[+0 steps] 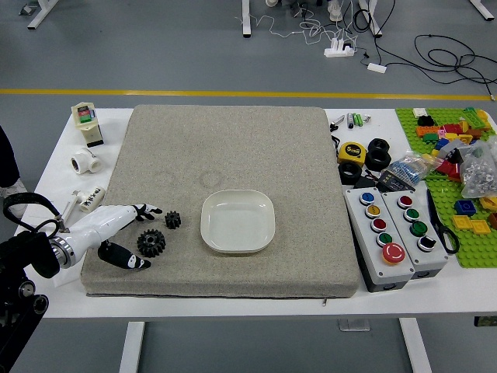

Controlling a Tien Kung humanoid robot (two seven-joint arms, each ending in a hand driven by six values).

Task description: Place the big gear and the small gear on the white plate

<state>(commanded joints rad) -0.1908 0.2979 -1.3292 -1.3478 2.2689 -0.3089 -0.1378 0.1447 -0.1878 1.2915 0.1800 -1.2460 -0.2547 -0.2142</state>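
The left hand (137, 235), white with black fingertips, reaches in from the left low over the grey mat. Its fingers are spread, with the black big gear (151, 243) between and just beyond the fingertips, not visibly gripped. The smaller black gear (172, 220) lies on the mat to the upper right of the big one. Right of both gears is the white plate (238, 221), a rounded square with nothing on it. No right hand shows.
The mat (225, 148) covers the middle of the white table (311, 308). White fittings (85, 161) and a bottle-like container (87, 124) stand at the left. At the right are button boxes (380, 233), a yellow tape measure (352, 152) and a green brick board (474, 249).
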